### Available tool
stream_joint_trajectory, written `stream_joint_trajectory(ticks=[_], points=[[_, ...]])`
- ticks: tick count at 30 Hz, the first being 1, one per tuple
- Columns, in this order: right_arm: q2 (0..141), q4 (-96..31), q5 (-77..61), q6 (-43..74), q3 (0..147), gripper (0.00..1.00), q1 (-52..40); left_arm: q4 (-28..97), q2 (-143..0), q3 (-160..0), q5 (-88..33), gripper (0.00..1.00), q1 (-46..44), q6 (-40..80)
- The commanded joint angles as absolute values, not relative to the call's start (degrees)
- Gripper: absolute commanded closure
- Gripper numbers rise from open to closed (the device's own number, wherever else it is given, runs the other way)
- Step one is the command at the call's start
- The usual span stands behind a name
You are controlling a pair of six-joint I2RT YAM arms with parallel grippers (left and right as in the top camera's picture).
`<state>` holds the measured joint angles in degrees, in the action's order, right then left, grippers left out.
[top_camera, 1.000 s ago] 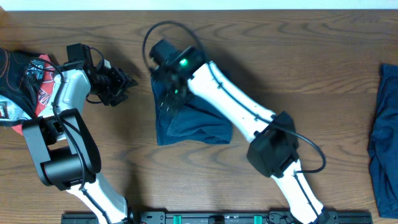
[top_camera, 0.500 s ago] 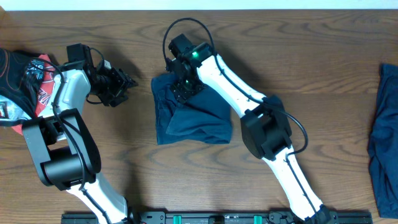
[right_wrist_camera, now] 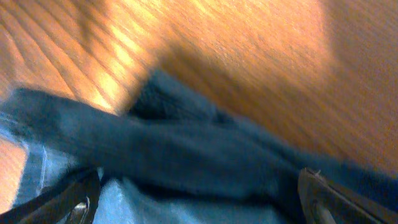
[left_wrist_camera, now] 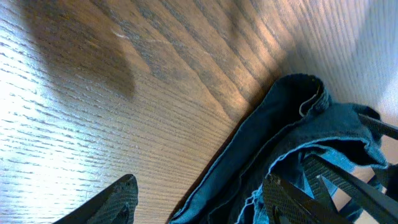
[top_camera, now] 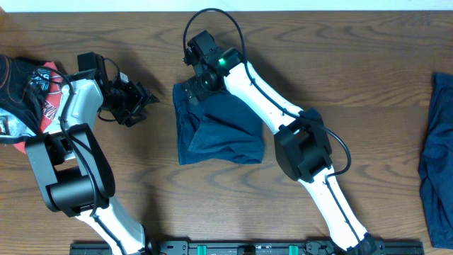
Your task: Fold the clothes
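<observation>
The left arm point(top_camera: 74, 106) is folded back on itself, elbow low. The left gripper point(top_camera: 138, 101) points mostly downward, angled toward the right gripper point(top_camera: 192, 88), with its fingers point(left_wrist_camera: 115, 200) apart. The right arm point(top_camera: 262, 99) reaches out long from its elbow point(top_camera: 304, 152). Its gripper tips downward, fingers point(right_wrist_camera: 68, 202) spread wide.

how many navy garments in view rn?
2. One navy garment lies folded at centre. A second garment sits at the right edge, cut off by the frame. The black-and-red pile at far left could hide more.
</observation>
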<state>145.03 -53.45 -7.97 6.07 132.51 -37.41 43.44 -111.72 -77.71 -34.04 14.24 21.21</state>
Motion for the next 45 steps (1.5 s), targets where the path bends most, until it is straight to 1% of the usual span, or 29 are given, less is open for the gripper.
stream_joint_trajectory(ticks=[1, 5, 10, 12, 16, 22, 29, 30, 32, 37, 42, 44, 45], points=[[142.69, -57.21, -3.68, 5.98, 140.35, 0.01, -35.18, 43.75, -111.22, -78.35, -33.19, 0.32, 14.39, 18.39], [139.87, -67.96, -1.74, 3.55, 153.36, 0.01, -31.83, 43.97, -111.24, -76.60, -33.26, 0.32, 14.31, 17.96], [136.09, -82.30, -4.69, 3.57, 165.23, 0.01, -28.40, 43.92, -111.35, -75.29, -35.53, 0.32, 12.73, 14.48], [134.67, -86.04, -5.26, 3.57, 166.63, 0.01, -27.77, 43.92, -111.70, -74.87, -35.83, 0.32, 11.29, 13.50], [133.01, -91.09, -5.39, 3.09, 166.69, 0.01, -27.81, 43.00, -114.02, -74.26, -37.50, 0.24, 7.88, 13.23], [133.01, -97.12, -5.39, 2.90, 166.67, 0.01, -28.40, 38.41, -120.46, -74.26, -47.27, 0.14, 4.99, 12.67], [133.01, -97.30, -7.75, 2.48, 166.67, 0.01, -29.26, 34.54, -130.69, -74.26, -63.72, 0.11, 4.95, 7.62], [133.01, -97.30, -7.75, 2.50, 166.67, 0.01, -29.28, 34.52, -131.48, -74.26, -64.51, 0.11, 4.95, 7.53], [133.01, -97.32, -7.81, 2.72, 166.52, 0.01, -29.28, 34.24, -133.91, -74.26, -66.70, 0.11, 4.93, 7.44], [133.03, -97.27, -7.64, 4.21, 161.16, 0.01, -28.49, 34.13, -136.62, -74.26, -66.87, 0.12, 4.89, 6.96], [133.10, -96.09, -7.27, 4.27, 153.18, 0.01, -27.18, 34.22, -136.53, -74.26, -66.87, 0.21, 4.84, 6.11], [133.10, -95.81, -7.05, 5.50, 151.48, 0.01, -26.55, 34.46, -136.53, -74.26, -66.85, 0.26, 4.69, 5.28], [133.10, -95.79, -6.83, 6.42, 150.52, 0.01, -26.06, 34.63, -136.53, -74.26, -66.78, 0.27, 4.64, 4.73]])
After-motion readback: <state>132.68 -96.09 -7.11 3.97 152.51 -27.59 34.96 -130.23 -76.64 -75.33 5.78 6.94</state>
